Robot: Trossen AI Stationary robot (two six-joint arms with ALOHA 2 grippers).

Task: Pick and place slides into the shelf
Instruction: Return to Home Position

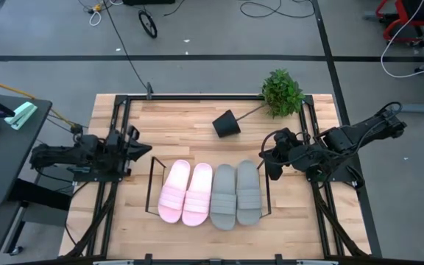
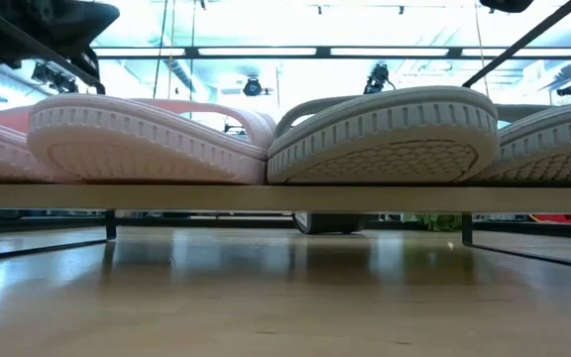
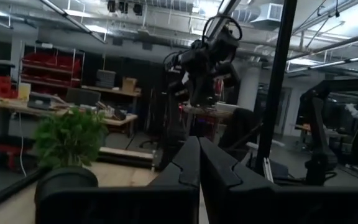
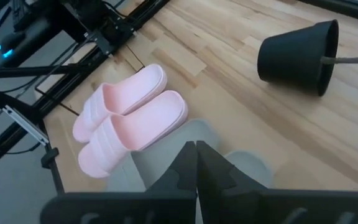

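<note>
- High view is showing all four slides lying side by side in the shelf (image 1: pixel 150 193). The pink slides (image 1: pixel 185 193) are on the left and the grey slides (image 1: pixel 235 195) on the right, with their long axes running front to back across the desk (image 1: pixel 190 121).
- The left gripper (image 1: pixel 146 149) is hovering just beside the shelf's left upright end, nearer the pink pair. Its jaws are pressing together on nothing, as the left wrist view shows.
- The right gripper (image 1: pixel 265 157) is hovering by the right end, nearer the grey pair. Its jaws are likewise pressing together, empty.
- Nothing seems left to pick. With the row lying between the arms, each retreat is probably depending on drawing outward, clear of the wire ends.
- A tipped plant pot (image 1: pixel 226 124) is lying behind the shelf, nearer the right arm.
</note>
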